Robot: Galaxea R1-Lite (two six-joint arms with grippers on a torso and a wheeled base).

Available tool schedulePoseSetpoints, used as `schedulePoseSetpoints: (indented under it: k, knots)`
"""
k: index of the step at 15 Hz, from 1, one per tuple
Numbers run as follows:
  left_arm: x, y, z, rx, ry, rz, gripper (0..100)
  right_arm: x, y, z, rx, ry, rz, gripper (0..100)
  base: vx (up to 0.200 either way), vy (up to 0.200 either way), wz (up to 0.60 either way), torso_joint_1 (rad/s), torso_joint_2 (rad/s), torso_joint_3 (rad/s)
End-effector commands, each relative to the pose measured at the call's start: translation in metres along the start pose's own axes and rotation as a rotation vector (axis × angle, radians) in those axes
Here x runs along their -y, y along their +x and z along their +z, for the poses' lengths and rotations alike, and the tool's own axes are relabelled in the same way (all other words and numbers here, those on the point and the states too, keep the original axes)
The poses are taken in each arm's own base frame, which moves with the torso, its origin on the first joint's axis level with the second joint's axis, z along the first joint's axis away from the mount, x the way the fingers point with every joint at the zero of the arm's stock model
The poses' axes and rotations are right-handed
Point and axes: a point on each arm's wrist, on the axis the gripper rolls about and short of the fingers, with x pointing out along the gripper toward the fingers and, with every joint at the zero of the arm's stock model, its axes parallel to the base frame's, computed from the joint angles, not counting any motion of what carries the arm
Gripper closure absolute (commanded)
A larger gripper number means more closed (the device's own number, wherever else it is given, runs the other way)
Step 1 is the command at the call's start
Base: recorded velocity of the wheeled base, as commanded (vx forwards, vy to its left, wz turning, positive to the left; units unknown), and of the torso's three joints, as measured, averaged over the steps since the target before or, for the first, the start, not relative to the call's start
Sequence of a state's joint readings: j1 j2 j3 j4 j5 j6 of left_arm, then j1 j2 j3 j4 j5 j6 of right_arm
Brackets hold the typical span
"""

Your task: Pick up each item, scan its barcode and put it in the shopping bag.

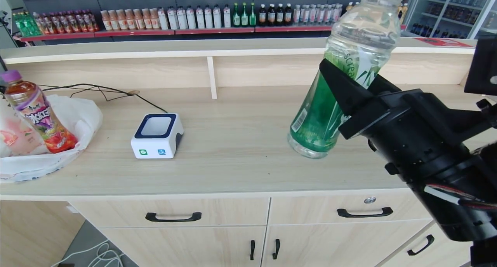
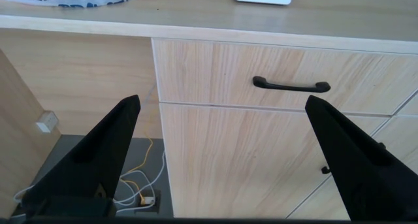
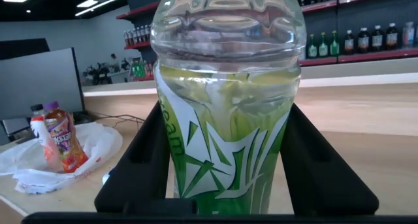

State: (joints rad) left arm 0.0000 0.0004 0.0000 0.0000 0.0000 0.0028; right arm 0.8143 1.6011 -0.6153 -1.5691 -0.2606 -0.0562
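Shelves of bottled drinks are seen behind the pale wooden bench. A clear plastic bottle with a green label is held tilted above the bench, to the right of the barcode scanner. It is clamped at mid-body by the right jaws, which are closed across the label. The left jaws are spread wide and empty, low before a drawer front. A tea bottle is already lodged in the shopping bag. The held bottle is judged thin-walled, smooth and moderately heavy. A firm mid-label grip is best kept, with the barcode near the base left uncovered.
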Motion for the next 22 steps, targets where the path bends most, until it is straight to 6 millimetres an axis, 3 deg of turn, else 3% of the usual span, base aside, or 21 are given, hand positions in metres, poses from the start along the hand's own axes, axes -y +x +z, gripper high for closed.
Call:
schedulePoseSetpoints:
  k: [1,8,11,14,15,16,18,22]
  knots:
    - [0.000,0.000,0.000,0.000,0.000,0.000,0,0.006,-0.013,0.017,0.028,0.004,-0.005,100,0.000,0.000,0.00,0.000,0.00,0.000]
    - [0.000,0.000,0.000,0.000,0.000,0.000,0,0.015,-0.039,0.042,0.070,0.011,-0.014,100,0.000,0.000,0.00,0.000,0.00,0.000]
    - [0.000,0.000,0.000,0.000,0.000,0.000,0,0.020,-0.059,0.045,0.052,0.006,-0.010,100,0.000,0.000,0.00,0.000,0.00,0.000]
    - [0.000,0.000,0.000,0.000,0.000,0.000,0,0.023,-0.072,0.061,0.100,0.026,0.010,100,0.000,0.000,0.00,0.000,0.00,0.000]
    - [0.000,0.000,0.000,0.000,0.000,0.000,0,0.020,-0.079,0.055,0.068,0.030,0.046,100,0.000,0.000,0.00,0.000,0.00,0.000]
    - [0.000,0.000,0.000,0.000,0.000,0.000,0,0.016,-0.078,0.052,0.051,0.037,0.071,100,0.000,0.000,0.00,0.000,0.00,0.000]
    - [0.000,0.000,0.000,0.000,0.000,0.000,0,0.007,-0.058,0.053,0.086,0.042,0.105,100,0.000,0.000,0.00,0.000,0.00,0.000]
    - [0.000,0.000,0.000,0.000,0.000,0.000,0,0.016,-0.049,0.053,-0.010,0.087,0.248,100,0.000,0.000,0.00,0.000,0.00,0.000]
